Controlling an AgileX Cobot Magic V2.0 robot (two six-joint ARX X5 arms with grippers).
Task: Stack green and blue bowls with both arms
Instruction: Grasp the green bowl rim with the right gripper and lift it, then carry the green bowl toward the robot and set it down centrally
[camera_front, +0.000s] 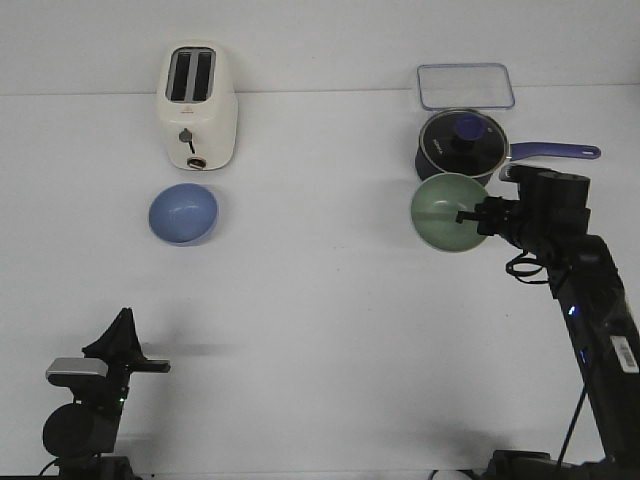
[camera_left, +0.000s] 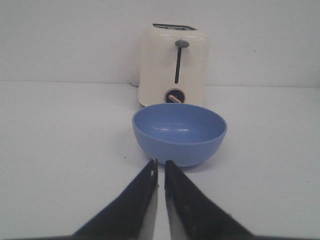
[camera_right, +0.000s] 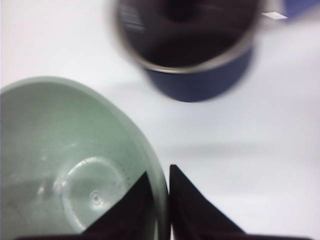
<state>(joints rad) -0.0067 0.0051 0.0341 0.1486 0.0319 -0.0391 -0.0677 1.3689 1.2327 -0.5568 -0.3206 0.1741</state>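
Observation:
The pale green bowl (camera_front: 446, 211) is held tilted above the table at the right, in front of the saucepan. My right gripper (camera_front: 472, 216) is shut on its rim, one finger inside and one outside, as the right wrist view shows on the green bowl (camera_right: 65, 165) at my right gripper (camera_right: 161, 175). The light blue bowl (camera_front: 183, 214) sits upright on the table in front of the toaster; it also shows in the left wrist view (camera_left: 179, 132). My left gripper (camera_front: 158, 367) is raised at the front left, well short of the blue bowl, its fingers nearly together and empty (camera_left: 161, 162).
A cream toaster (camera_front: 196, 108) stands behind the blue bowl. A dark blue lidded saucepan (camera_front: 463, 145) with a long handle stands just behind the green bowl. A clear lidded box (camera_front: 465, 86) lies behind the saucepan.

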